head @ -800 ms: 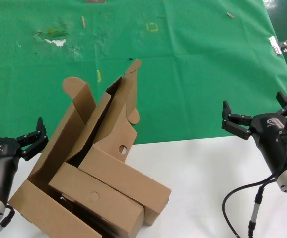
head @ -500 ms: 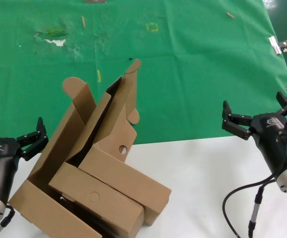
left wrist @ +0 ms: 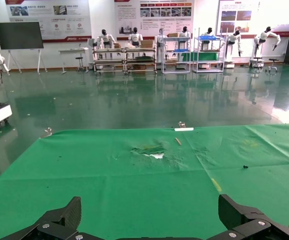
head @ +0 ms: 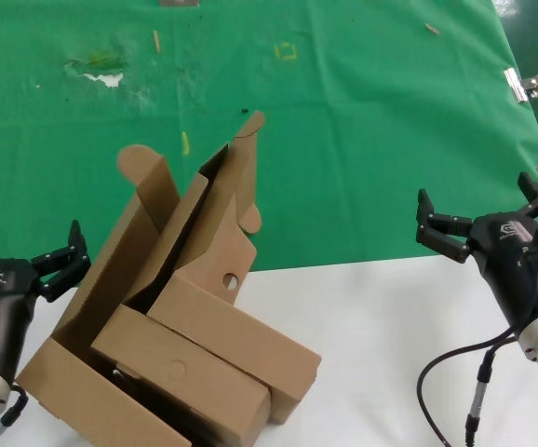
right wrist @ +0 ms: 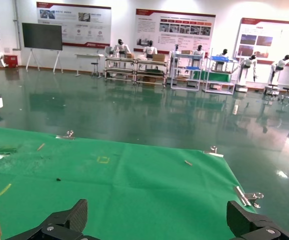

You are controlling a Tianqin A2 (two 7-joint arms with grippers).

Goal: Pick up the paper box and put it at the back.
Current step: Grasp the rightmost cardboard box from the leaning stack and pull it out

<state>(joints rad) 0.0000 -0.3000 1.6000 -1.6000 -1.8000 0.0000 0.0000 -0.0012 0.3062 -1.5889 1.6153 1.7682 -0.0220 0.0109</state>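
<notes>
The paper box (head: 215, 228) is a shallow brown cardboard mailer with a small round hole. It leans upright with its lid open inside a larger carton (head: 73, 391) at the front left. The green sheet (head: 371, 130) covers the back of the table, with a scuffed whitish patch (head: 108, 78). My left gripper (head: 60, 264) is open and empty, just left of the carton. My right gripper (head: 481, 212) is open and empty at the far right, well clear of the boxes. Both wrist views look over the green sheet (left wrist: 134, 190) (right wrist: 134, 195) between open fingers; only an edge of brown cardboard shows at the side of each.
Two more brown boxes lie in the carton in front of the paper box: one plain (head: 241, 340), one with a faint embossed circle (head: 181, 372). White tabletop (head: 381, 354) lies in front. A metal clip (head: 524, 86) holds the sheet's right edge. A black cable (head: 474, 396) hangs by the right arm.
</notes>
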